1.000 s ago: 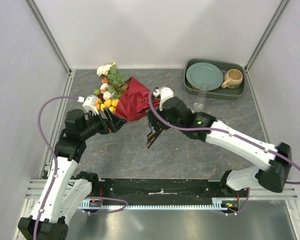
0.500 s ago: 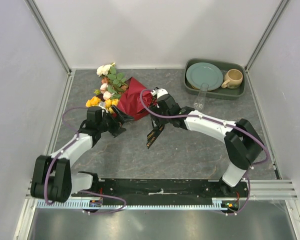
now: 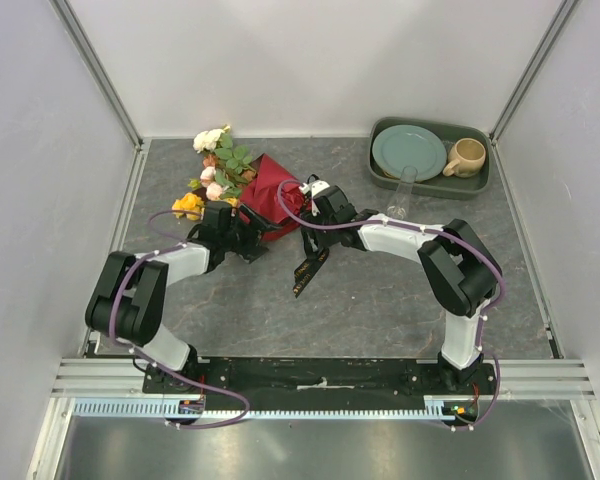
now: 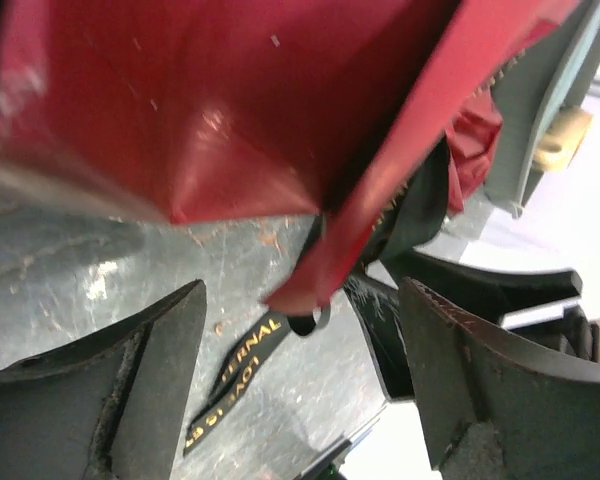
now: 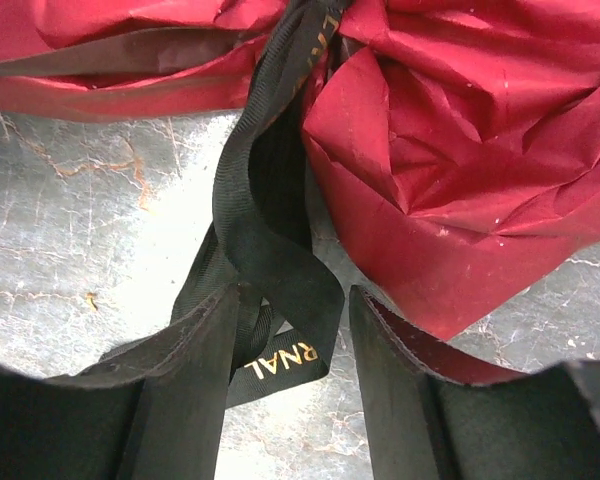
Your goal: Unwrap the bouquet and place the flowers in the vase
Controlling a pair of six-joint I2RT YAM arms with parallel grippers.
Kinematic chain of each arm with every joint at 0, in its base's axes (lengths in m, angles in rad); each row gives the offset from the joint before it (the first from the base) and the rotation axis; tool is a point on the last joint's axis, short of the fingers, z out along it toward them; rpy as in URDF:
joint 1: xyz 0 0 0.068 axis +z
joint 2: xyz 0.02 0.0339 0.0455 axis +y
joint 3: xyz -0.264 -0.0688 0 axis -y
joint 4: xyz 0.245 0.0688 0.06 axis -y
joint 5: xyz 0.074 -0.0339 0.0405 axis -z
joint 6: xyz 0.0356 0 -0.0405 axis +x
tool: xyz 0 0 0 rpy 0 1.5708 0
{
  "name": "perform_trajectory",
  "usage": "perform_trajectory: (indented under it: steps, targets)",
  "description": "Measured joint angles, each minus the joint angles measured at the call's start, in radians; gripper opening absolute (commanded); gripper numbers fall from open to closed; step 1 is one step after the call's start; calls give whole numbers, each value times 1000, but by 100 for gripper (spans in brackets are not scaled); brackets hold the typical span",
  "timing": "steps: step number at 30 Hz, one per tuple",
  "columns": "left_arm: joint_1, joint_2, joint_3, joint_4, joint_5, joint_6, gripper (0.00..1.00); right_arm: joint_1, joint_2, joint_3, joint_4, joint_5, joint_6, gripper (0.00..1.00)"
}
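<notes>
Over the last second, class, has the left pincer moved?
Yes. The left pincer has shifted right, away from the table's left rail and closer to the red wrapping.

I am working in a robotics lab cell: white panel walls [image 3: 310,60], aluminium framing rails [image 3: 99,75], grey stone-look tabletop [image 3: 380,310].

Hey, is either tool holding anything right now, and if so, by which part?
Nothing is clamped yet. The right tool straddles the black ribbon's loop with jaws apart; the left tool stands open at the red wrapping paper's edge.
</notes>
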Motion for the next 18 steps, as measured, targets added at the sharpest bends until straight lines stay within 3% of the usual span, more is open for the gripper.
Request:
perform_trajectory:
  steps: [1, 3, 4, 8, 10, 13, 18]
  targets:
    - [1, 18, 7, 8, -11, -3, 73, 0, 0, 0, 4, -1, -3, 47]
    - [3, 54, 23, 14, -28, -6, 65, 0, 0, 0, 17, -2, -13, 46]
    - [3, 75, 31, 18, -40, -8, 53, 0, 0, -3, 26, -3, -14, 45]
    - [17, 136, 44, 35, -59, -13, 33, 0, 0, -29, 53, -7, -17, 40]
    - [25, 143, 44, 35, -69, -10, 16, 0, 0, -50, 61, -10, -18, 29]
    - [37, 143, 53, 33, -84, 8, 3, 0, 0, -64, 62, -19, -26, 20]
    - [66, 122, 58, 6, -95, 77, 2, 12, -2, -65, 62, -26, -24, 3]
